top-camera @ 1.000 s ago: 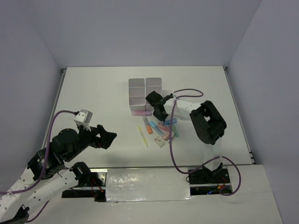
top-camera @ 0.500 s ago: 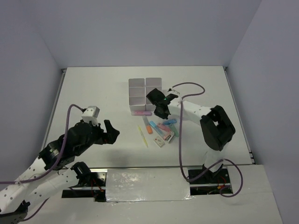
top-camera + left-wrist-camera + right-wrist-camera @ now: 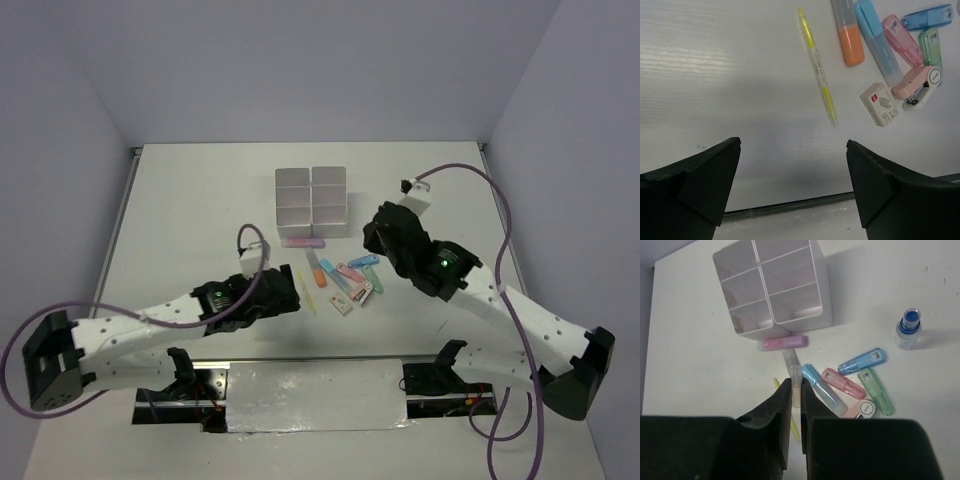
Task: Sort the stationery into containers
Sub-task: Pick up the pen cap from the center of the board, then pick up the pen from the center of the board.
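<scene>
Left arm has stretched forward: the left gripper (image 3: 793,145), jaws spread wide, faces the yellow pen (image 3: 817,75) just ahead, its length pointing away. The right gripper (image 3: 795,385), pinched closed and empty, hangs higher.

The right fingers (image 3: 782,412) stand in front of the pile in the right wrist view. They cover the middle of the yellow pen (image 3: 776,384), and one end shows at 11 o'clock from them, the other between them. Just the clear cap of the orange marker (image 3: 792,371) peeks out at 12 o'clock. The little pink stapler (image 3: 866,409), at 3 o'clock, is half covered.

The containers (image 3: 800,322) are cut off by the 12 o'clock edge.

In the left wrist view, the left fingers (image 3: 695,182) run off the 6 o'clock edge. The orange marker and the blue marker (image 3: 877,35) run off the 12 o'clock edge. The print on the small white box (image 3: 880,104) is too tiny to read.

From the top, both arms' fingers look like dark lumps, and their tips cannot be told apart.
</scene>
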You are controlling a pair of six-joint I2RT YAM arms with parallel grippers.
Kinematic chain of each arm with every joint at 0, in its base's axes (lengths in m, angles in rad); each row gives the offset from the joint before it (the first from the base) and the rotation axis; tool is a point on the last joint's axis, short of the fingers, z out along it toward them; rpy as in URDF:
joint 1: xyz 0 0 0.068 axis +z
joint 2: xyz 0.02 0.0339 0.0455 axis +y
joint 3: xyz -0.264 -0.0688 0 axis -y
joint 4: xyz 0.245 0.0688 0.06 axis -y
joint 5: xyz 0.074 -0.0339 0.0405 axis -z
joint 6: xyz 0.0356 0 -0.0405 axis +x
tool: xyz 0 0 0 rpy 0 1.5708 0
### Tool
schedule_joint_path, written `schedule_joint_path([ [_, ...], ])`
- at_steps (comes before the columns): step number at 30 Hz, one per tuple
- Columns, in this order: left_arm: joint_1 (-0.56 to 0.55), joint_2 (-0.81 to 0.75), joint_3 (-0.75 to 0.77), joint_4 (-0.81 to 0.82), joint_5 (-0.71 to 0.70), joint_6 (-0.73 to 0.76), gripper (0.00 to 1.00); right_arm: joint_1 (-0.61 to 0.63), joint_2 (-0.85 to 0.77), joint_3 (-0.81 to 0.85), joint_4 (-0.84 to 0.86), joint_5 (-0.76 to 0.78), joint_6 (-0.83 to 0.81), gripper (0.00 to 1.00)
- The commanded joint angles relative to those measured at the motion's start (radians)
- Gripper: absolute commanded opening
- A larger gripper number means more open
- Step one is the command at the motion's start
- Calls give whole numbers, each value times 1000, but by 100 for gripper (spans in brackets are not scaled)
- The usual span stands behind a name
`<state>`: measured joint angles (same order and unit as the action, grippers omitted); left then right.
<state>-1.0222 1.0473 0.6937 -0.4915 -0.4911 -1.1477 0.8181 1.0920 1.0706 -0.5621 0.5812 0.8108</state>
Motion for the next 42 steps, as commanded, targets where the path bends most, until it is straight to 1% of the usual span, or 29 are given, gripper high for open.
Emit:
schedule_joint_path([
  [1, -67, 175, 110, 39, -136, -159, 99, 4, -95, -92, 102, -32, -119, 0],
  [3, -78, 285, 185, -28, -155, -240, 99, 3, -139, -121, 119, -41, -142, 0],
  [5, -79, 341, 240, -61, -185, -309, 94, 3, -153, -139, 113, -43, -140, 0],
  [6, -79, 386, 259, -105, -193, -332, 90, 3, -155, -146, 107, -47, -145, 0],
  [10, -78, 493, 386, -202, -254, -374, 83, 3, -173, -144, 102, -53, -162, 0],
  [11, -76, 534, 406, -223, -260, -382, 78, 3, -178, -149, 113, -55, -165, 0],
  [12, -75, 552, 444, -272, -267, -403, 75, 3, -184, -152, 119, -54, -170, 0],
  [13, -73, 569, 457, -283, -268, -405, 74, 0, -187, -155, 122, -41, -176, 0],
  [17, -46, 628, 458, -230, -227, -365, 69, -2, -201, -164, 126, -32, -183, 0],
  [21, -12, 680, 454, -170, -172, -322, 68, -13, -215, -176, 139, -40, -191, 0],
  [24, -3, 752, 487, -183, -164, -305, 68, -17, -234, -192, 152, -34, -196, 0],
  [31, 16, 809, 494, -167, -139, -297, 66, -25, -267, -215, 169, -38, -205, 0],
  [33, 19, 819, 491, -168, -129, -296, 64, -25, -270, -216, 163, -34, -206, 0],
  [34, 20, 824, 489, -164, -124, -291, 61, -27, -270, -213, 159, -34, -206, 0],
  [37, 20, 823, 463, -141, -93, -279, 43, -25, -277, -216, 162, -44, -203, 0],
  [38, 19, 820, 442, -136, -83, -277, 30, -25, -279, -216, 163, -49, -203, 0],
  [40, 20, 803, 408, -96, -48, -267, 19, -28, -288, -213, 162, -66, -200, 0],
  [41, 20, 795, 362, -79, -35, -261, 9, -28, -293, -210, 156, -78, -199, 0],
  [42, 20, 787, 340, -59, -29, -259, 3, -34, -297, -204, 151, -93, -200, 0],
])
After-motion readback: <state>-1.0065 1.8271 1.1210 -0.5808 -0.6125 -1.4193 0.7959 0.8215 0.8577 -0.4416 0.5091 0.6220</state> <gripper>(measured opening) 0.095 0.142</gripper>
